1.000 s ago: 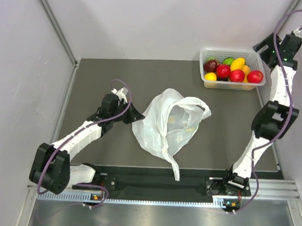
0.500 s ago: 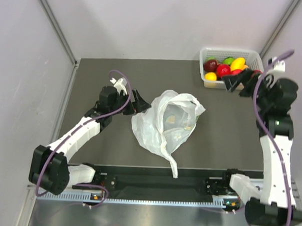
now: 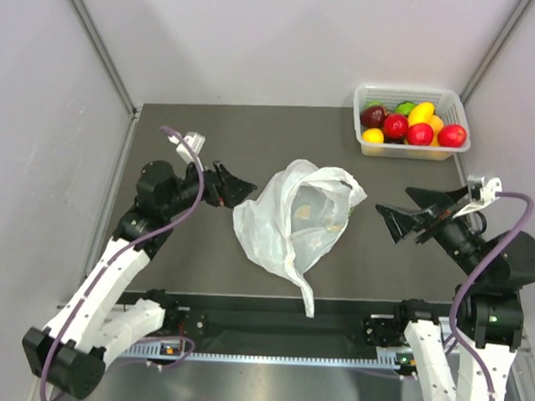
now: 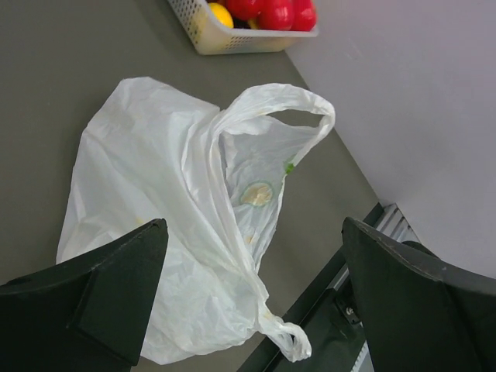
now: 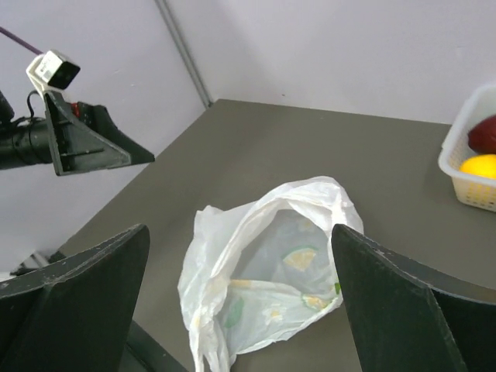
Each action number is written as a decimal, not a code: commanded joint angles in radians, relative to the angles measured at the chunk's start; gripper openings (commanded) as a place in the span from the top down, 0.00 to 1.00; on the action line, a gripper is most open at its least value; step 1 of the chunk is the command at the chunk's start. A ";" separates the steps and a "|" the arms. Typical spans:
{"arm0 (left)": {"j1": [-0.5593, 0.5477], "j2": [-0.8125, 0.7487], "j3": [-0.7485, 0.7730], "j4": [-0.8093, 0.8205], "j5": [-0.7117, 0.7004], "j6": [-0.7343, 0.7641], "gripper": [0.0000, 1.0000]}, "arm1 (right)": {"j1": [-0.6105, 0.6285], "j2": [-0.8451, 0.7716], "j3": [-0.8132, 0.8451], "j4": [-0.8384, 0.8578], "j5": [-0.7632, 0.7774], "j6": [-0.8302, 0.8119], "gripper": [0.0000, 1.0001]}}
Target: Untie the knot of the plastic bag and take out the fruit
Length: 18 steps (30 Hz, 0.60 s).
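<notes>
Both tools are spread wide and hold nothing. My left gripper (image 3: 241, 189) hangs just left of the plastic bag (image 3: 288, 228). My right gripper (image 3: 394, 200) hangs to its right, apart from it. Both point inward, flanking it without pinning it, I judge.

The bag lies slack mid-table (image 3: 185, 250), mouth gaping, no knot visible, one twisted handle trailing toward the near edge. It is thin, crinkly, translucent film with citrus prints showing through, and it looks empty.

The fruit (image 3: 420, 133), glossy red, yellow and orange rounds, is heaped in the perforated white basket (image 3: 369, 150), far right.
</notes>
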 commanded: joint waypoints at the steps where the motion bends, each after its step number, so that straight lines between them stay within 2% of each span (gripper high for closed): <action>1: 0.005 -0.097 0.040 -0.044 0.033 0.055 0.01 | 0.017 -0.021 -0.009 -0.020 -0.078 0.004 0.00; 8: 0.005 -0.276 0.063 -0.115 0.005 0.109 0.01 | 0.030 -0.042 -0.094 0.089 -0.148 0.173 0.00; 13: 0.005 -0.307 0.054 -0.149 0.019 0.138 0.01 | 0.032 -0.051 -0.095 0.168 -0.249 0.161 0.00; 18: 0.005 -0.315 0.026 -0.153 0.031 0.161 0.01 | 0.037 -0.044 -0.070 0.201 -0.273 0.181 0.00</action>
